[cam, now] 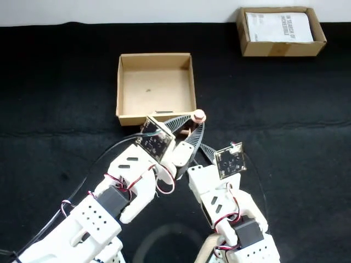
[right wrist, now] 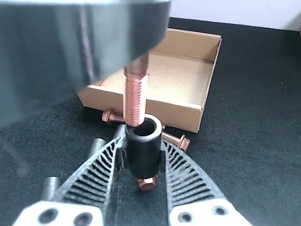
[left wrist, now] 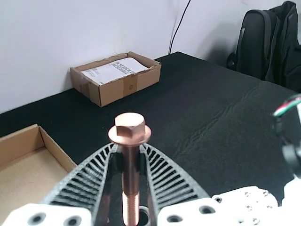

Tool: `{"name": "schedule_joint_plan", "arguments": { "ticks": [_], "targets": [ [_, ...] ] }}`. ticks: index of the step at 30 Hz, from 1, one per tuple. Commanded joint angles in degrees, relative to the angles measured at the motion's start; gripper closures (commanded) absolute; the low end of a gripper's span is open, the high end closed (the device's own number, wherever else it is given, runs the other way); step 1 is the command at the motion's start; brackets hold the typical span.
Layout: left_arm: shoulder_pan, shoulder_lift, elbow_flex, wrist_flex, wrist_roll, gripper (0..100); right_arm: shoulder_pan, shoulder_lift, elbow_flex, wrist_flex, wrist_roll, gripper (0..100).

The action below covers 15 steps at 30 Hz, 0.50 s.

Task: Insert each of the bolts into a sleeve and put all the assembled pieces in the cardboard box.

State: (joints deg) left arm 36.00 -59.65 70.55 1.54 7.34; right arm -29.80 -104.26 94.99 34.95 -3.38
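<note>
The left pincer (left wrist: 129,151) is clamped on a copper bolt (left wrist: 129,134). The bolt's head sticks out past the fingertips. The right pincer (right wrist: 143,141) is clamped on a black sleeve (right wrist: 143,155), with its open end up. The tip of the bolt is right at the sleeve's mouth. Both are held above the table (cam: 66,82), just in front of the near right corner of the cardboard box (cam: 156,87). The box sits near the middle of the table, toward the far edge.

Three more bolts (right wrist: 110,116) (right wrist: 176,140) (right wrist: 146,183) lie on the table by the box's near wall. Three grey tubes (right wrist: 97,146) (right wrist: 49,186) are close to them. A second box (cam: 279,48) with a paper (cam: 278,26) in it sits by the far right corner of the table.
</note>
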Motion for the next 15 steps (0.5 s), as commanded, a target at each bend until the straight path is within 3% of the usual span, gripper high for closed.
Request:
{"name": "schedule_joint_plan", "arguments": {
  "ticks": [1, 15],
  "targets": [
    [0.66, 0.04, -0.75, -0.97, 1.14, 99, -0.40, -0.48, -3.03, -0.22, 0.62, 99.1],
    [0.84, 0.13, -0.31, -0.97, 1.67, 99, -0.40, -0.40, -3.03, -0.22, 0.62, 99.1]
  ]
}}
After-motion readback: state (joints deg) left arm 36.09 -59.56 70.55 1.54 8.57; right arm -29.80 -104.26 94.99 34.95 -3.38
